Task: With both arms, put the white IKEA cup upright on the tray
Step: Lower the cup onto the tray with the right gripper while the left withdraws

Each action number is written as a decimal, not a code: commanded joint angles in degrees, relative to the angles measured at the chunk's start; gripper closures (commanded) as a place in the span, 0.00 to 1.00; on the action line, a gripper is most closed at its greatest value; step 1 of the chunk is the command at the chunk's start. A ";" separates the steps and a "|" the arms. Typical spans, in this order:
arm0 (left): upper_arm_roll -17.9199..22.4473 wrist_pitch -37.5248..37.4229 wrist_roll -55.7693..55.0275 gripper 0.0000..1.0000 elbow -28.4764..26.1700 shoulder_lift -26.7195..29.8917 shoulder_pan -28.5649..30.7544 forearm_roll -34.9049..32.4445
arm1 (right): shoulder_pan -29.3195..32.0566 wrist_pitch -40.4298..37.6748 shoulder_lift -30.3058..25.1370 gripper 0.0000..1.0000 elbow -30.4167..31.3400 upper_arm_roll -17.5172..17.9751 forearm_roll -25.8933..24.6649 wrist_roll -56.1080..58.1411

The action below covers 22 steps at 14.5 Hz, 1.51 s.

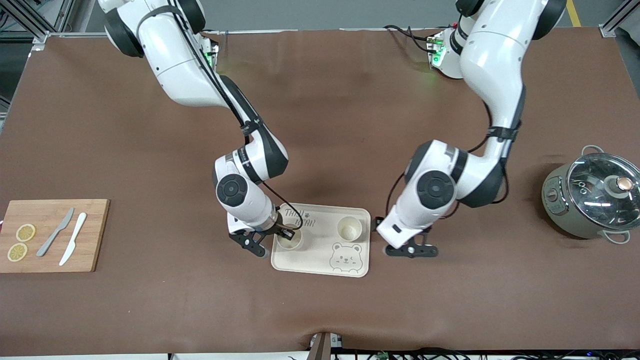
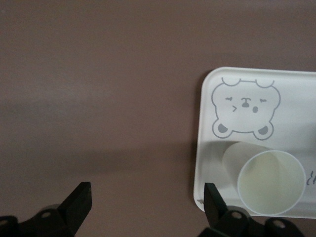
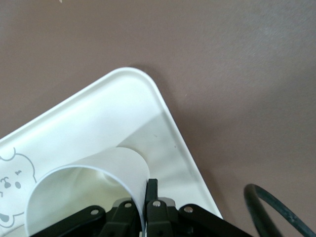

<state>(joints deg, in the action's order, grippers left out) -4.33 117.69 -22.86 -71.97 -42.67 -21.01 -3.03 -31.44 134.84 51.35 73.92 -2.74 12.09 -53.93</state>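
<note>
The cream tray (image 1: 320, 252) with the bear drawing lies on the brown mat between the two arms. A white cup (image 1: 349, 228) stands upright on it toward the left arm's end; the left wrist view shows this cup (image 2: 270, 183) mouth up on the tray (image 2: 301, 89). A second white cup (image 1: 290, 242) is at the tray's corner toward the right arm's end. My right gripper (image 1: 288, 234) is shut on its rim, one finger inside and one outside. The right wrist view shows the gripper (image 3: 146, 191), cup (image 3: 118, 168) and tray (image 3: 98, 113). My left gripper (image 1: 411, 251) (image 2: 146, 200) is open over the mat beside the tray.
A wooden cutting board (image 1: 92, 250) with two lemon slices (image 1: 21, 242) and two knives (image 1: 64, 239) lies at the right arm's end. A grey pot with a glass lid (image 1: 592, 197) stands at the left arm's end.
</note>
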 commanded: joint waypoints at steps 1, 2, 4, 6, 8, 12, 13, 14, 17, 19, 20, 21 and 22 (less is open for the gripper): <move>0.28 -1.85 3.59 0.00 -0.54 2.49 0.89 -0.66 | -0.72 0.24 1.64 1.00 -2.28 -0.51 0.21 -1.70; 0.37 -2.02 5.96 0.00 -0.62 3.02 1.41 -0.57 | -0.81 0.33 1.64 1.00 -2.29 -0.51 0.21 -1.88; 0.11 -4.03 10.53 0.00 -0.62 4.60 6.22 -0.31 | -0.90 0.68 1.82 1.00 -2.20 -0.51 0.21 -1.88; 0.02 -7.11 16.41 0.00 -0.62 6.53 9.66 -0.04 | -0.90 0.68 1.82 1.00 -2.20 -0.51 0.21 -1.88; 0.20 -8.09 17.49 0.00 -0.71 8.47 12.13 -0.31 | -0.81 0.68 1.82 0.90 -2.20 -0.51 0.21 -1.71; 0.37 -9.23 16.97 0.00 -0.80 10.93 13.01 0.04 | -0.72 0.59 1.82 0.19 -2.20 -0.51 0.13 -1.62; 0.37 -9.41 16.97 0.00 -0.80 11.11 13.02 0.04 | -0.72 0.59 1.82 0.00 -2.20 -0.51 0.13 -1.53; 0.37 -9.93 16.88 0.00 -0.89 11.81 13.02 -0.48 | -0.72 0.59 1.82 0.00 -2.11 -0.51 -0.13 -1.44; 0.28 -15.18 19.33 0.00 -2.47 15.41 13.02 -0.75 | -0.55 0.33 1.64 0.00 -2.11 -0.51 -0.49 -0.92; 0.02 -17.84 19.43 0.00 -5.17 19.26 12.84 -0.75 | -0.37 -0.11 1.12 0.00 -2.02 -0.51 -1.01 0.57; -0.07 -17.85 19.43 0.00 -7.46 22.25 12.75 -0.75 | -0.11 -0.20 0.68 0.00 -2.02 -0.51 -1.19 1.45; -0.16 -17.85 19.43 0.00 -9.22 24.89 12.75 -0.40 | -0.02 -0.37 -0.02 0.00 -1.76 -0.60 -1.19 2.15; -0.16 -17.85 19.43 0.00 -11.15 27.44 12.84 -0.13 | -0.11 -1.76 -0.63 0.00 -1.67 -0.60 -1.28 2.68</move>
<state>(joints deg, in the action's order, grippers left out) -4.45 99.82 -4.10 -75.59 -23.29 -8.12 -3.03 -31.78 135.28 51.70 73.06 -3.33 11.65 -52.63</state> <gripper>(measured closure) 0.000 0.000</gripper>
